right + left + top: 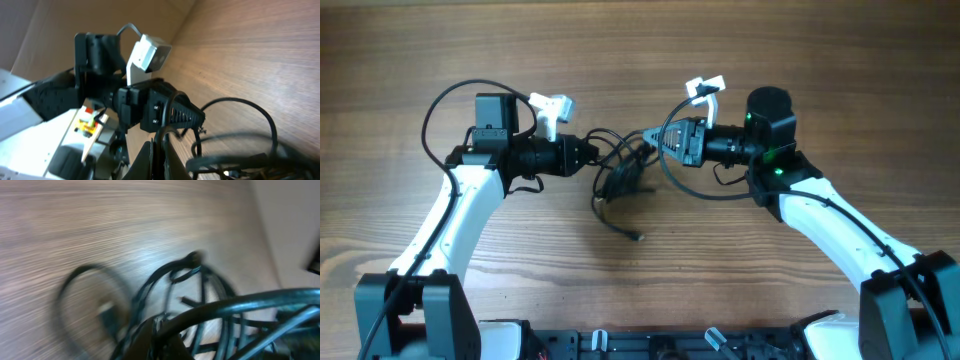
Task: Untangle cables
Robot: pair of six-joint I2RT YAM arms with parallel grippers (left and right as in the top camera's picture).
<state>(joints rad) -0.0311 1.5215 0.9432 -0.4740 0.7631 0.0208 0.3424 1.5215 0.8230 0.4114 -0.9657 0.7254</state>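
Note:
The cables [623, 172] are thin black cords in one tangled bundle at the middle of the wooden table, held up between my two grippers. One loose end with a small plug [638, 236] trails toward the front. My left gripper [592, 153] is shut on a strand at the bundle's left side. In the left wrist view the cables [200, 307] cross close in front of the shut fingers [159, 335]. My right gripper [655, 139] is shut on a strand at the bundle's upper right. In the right wrist view a thin cable [161, 145] runs between the shut fingers [159, 150].
The wooden table [640, 40] extends all round the bundle. The left arm [470, 200] and right arm [820, 210] reach in from the front corners. A thicker black wire [435, 110] loops off the left arm. The left gripper body [165, 107] faces the right wrist camera closely.

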